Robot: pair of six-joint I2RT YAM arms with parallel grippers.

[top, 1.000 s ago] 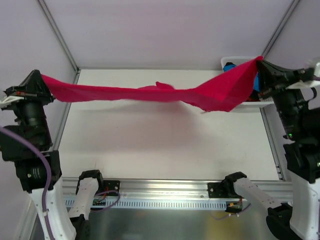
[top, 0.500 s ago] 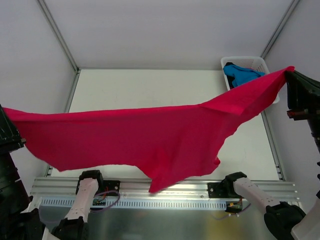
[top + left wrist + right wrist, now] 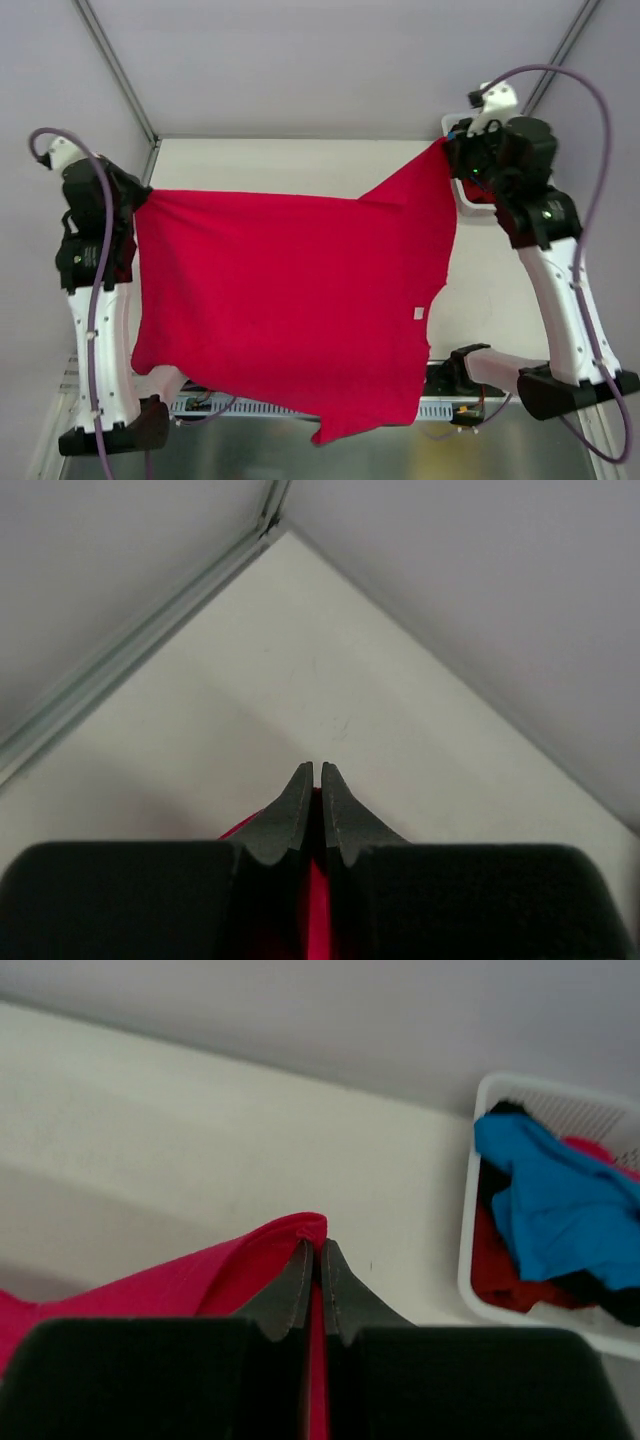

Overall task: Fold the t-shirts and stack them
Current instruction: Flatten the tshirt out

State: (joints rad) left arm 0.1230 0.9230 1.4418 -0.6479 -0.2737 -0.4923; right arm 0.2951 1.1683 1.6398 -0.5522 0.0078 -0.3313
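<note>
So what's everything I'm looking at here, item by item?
red t-shirt: one, bright crimson, held spread out in the air between the two grippers, above the table
blue t-shirt: one, bright blue, on top in the basket
dark red garment: one, dark red, in the basket under the blue t-shirt
black garment: some, black, in the basket beside the blue t-shirt
basket: one, white, slatted, far right corner of the table
table: one, off-white, beneath it all
left gripper: one, black, shut on the red t-shirt's left end
right gripper: one, black, shut on its right end, near the basket
</note>
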